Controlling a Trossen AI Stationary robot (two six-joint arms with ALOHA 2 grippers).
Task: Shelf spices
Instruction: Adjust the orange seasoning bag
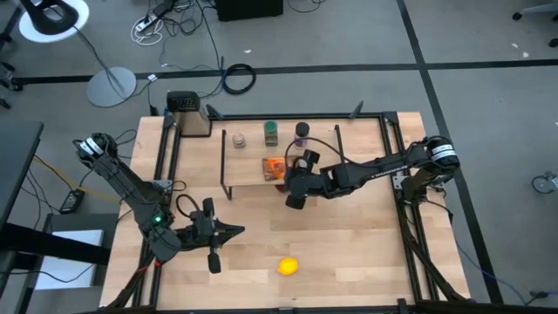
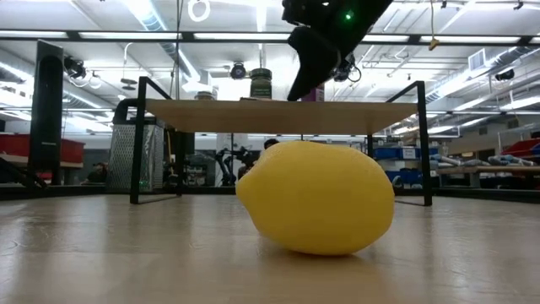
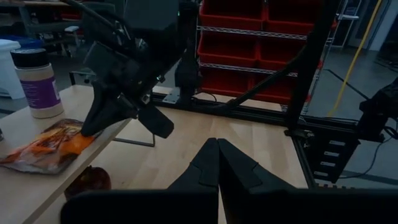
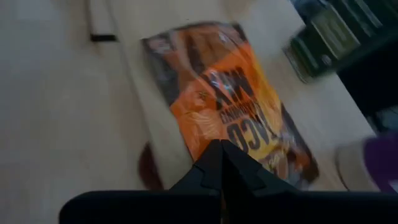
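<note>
A yellow lemon (image 1: 288, 266) lies alone on the near part of the wooden surface (image 1: 349, 235), well apart from the shelf (image 1: 248, 166) and directly in front of it in the low view, where it hides much of the space under the board. A small dark red round object (image 3: 88, 181) sits on the surface just below the shelf's edge, beside the orange packet. A grey mesh box (image 1: 190, 114) stands at the far left corner.

On the shelf's board stand the pale beige jar (image 1: 238, 138), the green jar (image 1: 271, 133) and the purple jar (image 1: 302, 133) with its black lid, in a row along the far side. The flat orange packet (image 1: 275, 167) lies at the near edge of the board, around its middle.

The right pincer (image 1: 295, 199) hangs clenched and empty over the shelf's near edge, a little right of its middle, close above the packet. The left pincer (image 1: 212, 260) rests clenched at the near left, grasping nothing.
</note>
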